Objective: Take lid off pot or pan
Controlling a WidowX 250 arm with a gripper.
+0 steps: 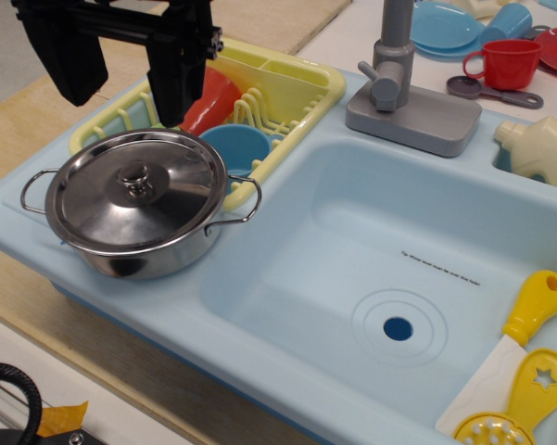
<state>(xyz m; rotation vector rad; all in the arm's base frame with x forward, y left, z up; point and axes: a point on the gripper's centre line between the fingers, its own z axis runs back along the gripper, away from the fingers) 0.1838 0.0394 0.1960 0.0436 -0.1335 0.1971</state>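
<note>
The shiny steel lid (134, 190) with its small round knob (135, 180) sits closed on the shallow steel pot (158, 261), which stands on the left ledge of the light-blue toy sink (287, 269). The pot's wire loop handles stick out left (35, 190) and right (243, 206). My black gripper (125, 79) hangs open above and just behind the lid, its two fingers (69, 60) spread wide and holding nothing.
A yellow dish rack (287, 88) behind the pot holds a blue cup (236, 148) and a red piece (208, 102). A grey faucet (403, 93) stands at the back. A yellow-handled spatula (510, 343) and slotted spoon (524, 403) lie at the basin's right.
</note>
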